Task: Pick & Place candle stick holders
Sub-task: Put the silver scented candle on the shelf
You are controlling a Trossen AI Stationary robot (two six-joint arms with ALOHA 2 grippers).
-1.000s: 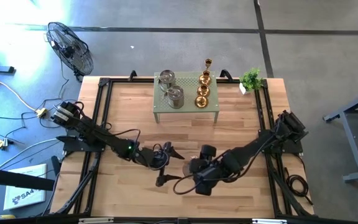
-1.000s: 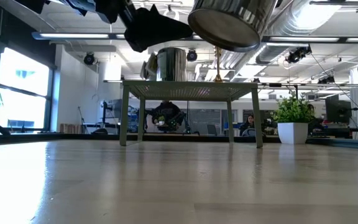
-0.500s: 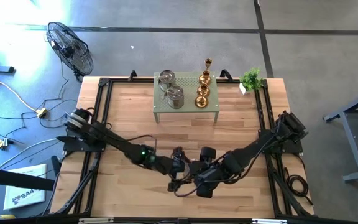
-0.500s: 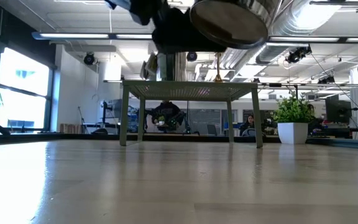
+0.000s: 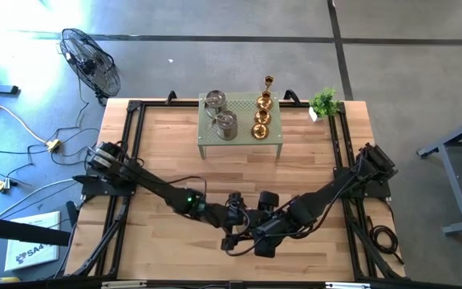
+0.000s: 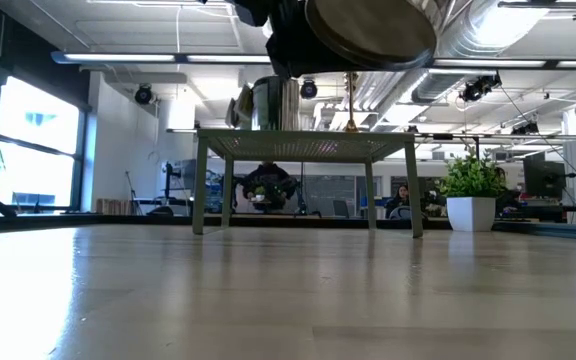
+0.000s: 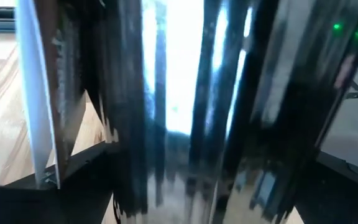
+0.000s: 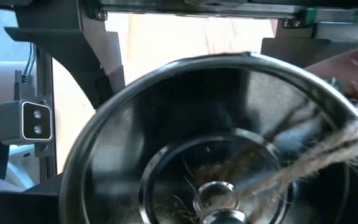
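A squat silver candle stick holder (image 6: pixel 368 28) hangs high over the table's near middle, with my right gripper (image 5: pixel 265 233) shut on it. The right wrist view looks into its open mouth (image 8: pixel 216 143), where a twine strand lies. My left gripper (image 5: pixel 235 217) stands open right beside it; the holder's shiny wall (image 7: pixel 185 112) fills the left wrist view. In the high view both grippers hide the holder. Two more silver holders (image 5: pixel 220 112) and three gold ones (image 5: pixel 263 108) stand upright on the green perforated stand (image 5: pixel 241 143). My right gripper holds the silver holder lifted clear of the table and tilted, its round bottom (image 6: pixel 363 35) turned down and toward the near edge. The holder itself and the picture's edges hide the place where the fingers meet it. My left gripper stands close against the holder's side wall (image 7: pixel 185 112); I cannot tell whether it touches.
The green stand (image 6: pixel 308 145) stands on four legs at the table's far middle. A small potted plant (image 5: pixel 324 102) sits at the far right corner. Bare wood lies between the stand and the grippers. A fan (image 5: pixel 91 60) stands on the floor, off the table's far left.
My left gripper has moved toward the table's right edge, staying open, and now stands right beside the silver holder that my right gripper keeps in the air. The holder has stayed in place.
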